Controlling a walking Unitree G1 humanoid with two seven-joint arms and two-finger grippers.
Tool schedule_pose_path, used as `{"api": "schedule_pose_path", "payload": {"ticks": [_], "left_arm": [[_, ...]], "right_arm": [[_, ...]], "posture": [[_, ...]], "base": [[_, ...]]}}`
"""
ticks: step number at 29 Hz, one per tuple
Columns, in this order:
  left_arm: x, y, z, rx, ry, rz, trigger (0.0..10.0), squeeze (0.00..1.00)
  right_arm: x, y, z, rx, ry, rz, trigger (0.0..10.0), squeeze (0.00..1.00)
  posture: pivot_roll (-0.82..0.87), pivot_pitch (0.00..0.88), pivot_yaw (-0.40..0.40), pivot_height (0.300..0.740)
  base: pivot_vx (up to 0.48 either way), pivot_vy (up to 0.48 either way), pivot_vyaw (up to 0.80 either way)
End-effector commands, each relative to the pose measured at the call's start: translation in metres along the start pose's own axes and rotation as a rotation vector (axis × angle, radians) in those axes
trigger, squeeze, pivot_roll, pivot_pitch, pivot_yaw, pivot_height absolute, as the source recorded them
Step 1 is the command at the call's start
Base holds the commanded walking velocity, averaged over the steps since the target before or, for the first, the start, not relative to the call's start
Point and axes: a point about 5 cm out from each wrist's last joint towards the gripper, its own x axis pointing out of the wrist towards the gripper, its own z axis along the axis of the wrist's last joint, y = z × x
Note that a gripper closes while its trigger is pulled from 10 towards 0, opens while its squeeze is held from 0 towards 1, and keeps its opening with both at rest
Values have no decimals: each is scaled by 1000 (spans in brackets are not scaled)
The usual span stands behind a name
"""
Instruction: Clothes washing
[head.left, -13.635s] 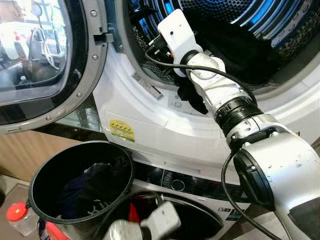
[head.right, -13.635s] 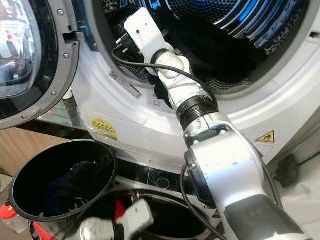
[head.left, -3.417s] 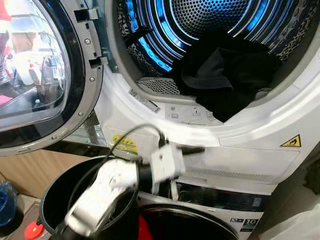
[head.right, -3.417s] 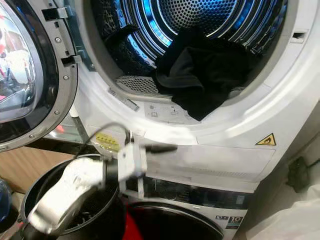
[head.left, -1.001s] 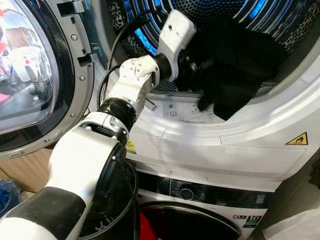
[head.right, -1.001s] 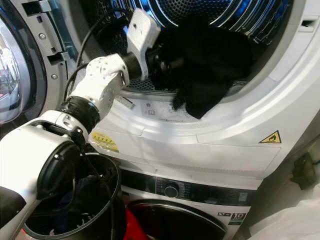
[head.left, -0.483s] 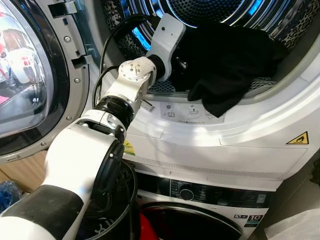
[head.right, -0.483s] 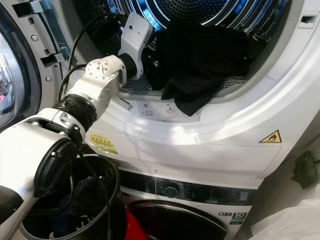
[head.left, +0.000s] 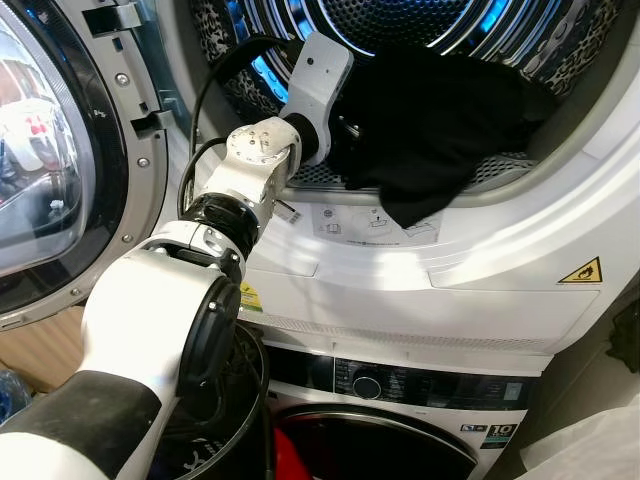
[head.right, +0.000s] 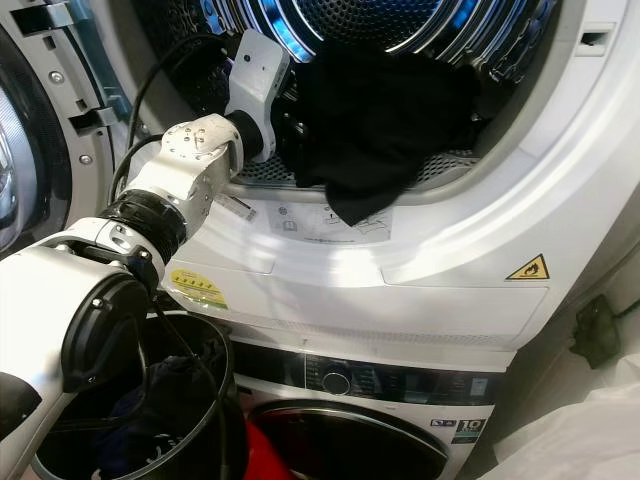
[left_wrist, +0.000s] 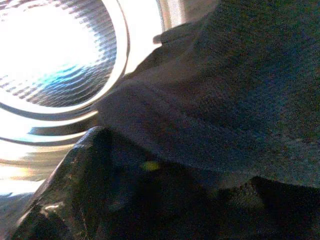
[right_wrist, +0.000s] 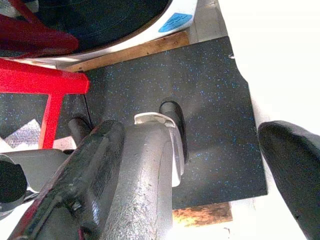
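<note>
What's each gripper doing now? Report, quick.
Left gripper: in the drum, against the black garment; grip cannot be told.
Right gripper: open, empty, hanging over the floor.

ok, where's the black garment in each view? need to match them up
Left eye view: black garment in the drum mouth, upper centre, one corner hanging over the white door rim.
Right eye view: same, upper centre, left gripper at its left edge.
Left wrist view: dark cloth close up, lit drum behind.
Right wrist view: floor and robot body, no garment.
Shared landmark: blue-lit drum.
</note>
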Motion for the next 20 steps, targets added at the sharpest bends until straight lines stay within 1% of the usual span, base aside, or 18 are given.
{"api": "schedule_pose_path", "payload": {"ticks": [1,2,4,5,6,7,8,9,10,11,13,15,18,20], "left_arm": [[-4,4,15,41,-93,-68,10000,0],[-6,5,19,62,-126,-79,10000,0],[-9,9,30,61,-201,-107,10000,0],[-11,10,33,62,-221,-125,10000,0],[-14,8,35,85,-233,-211,10000,0],[-14,8,35,85,-233,-211,10000,0],[-20,4,32,154,-218,-324,10000,0],[-24,3,31,190,-214,-366,10000,0],[-27,3,31,205,-222,-383,10000,0],[-35,4,30,219,-241,-409,10000,0],[-43,5,27,245,-235,-430,10000,0],[-52,6,22,247,-207,-473,10000,0],[-73,10,12,231,-134,-554,10000,0],[-90,9,11,235,-105,-617,10000,0]], "right_arm": [[-1,7,-12,-23,47,15,10000,0],[-1,8,-11,-31,43,20,10000,0],[-1,9,-10,-29,41,22,10000,0],[-1,10,-10,-27,41,21,10000,0],[0,11,-8,-29,38,29,10000,0],[0,11,-8,-29,38,29,10000,0],[0,14,-6,-28,34,33,10000,0],[0,14,-5,-27,33,34,10000,0],[0,15,-4,-26,32,35,10000,0],[0,17,-3,-26,28,42,10000,0],[1,18,-1,-24,24,45,10000,0],[1,19,-1,-24,26,47,10000,0],[1,21,-1,-22,28,49,10000,0],[1,22,-1,-19,28,51,10000,0]], "posture": [[-148,0,90,740],[-134,0,86,740],[-129,0,83,740],[-129,0,83,740],[-115,0,79,740],[-115,0,79,740],[-108,0,80,740],[-105,0,82,740],[-102,0,83,740],[-94,0,85,740],[-87,0,84,740],[-84,0,84,740],[-80,0,85,740],[-70,0,81,740]], "base": [[0,0,0],[0,0,0],[0,0,0],[0,0,0],[0,0,0],[0,0,0],[0,0,0],[0,0,0],[0,0,0],[0,0,0],[0,0,0],[0,0,0],[0,0,0],[0,0,0]]}}
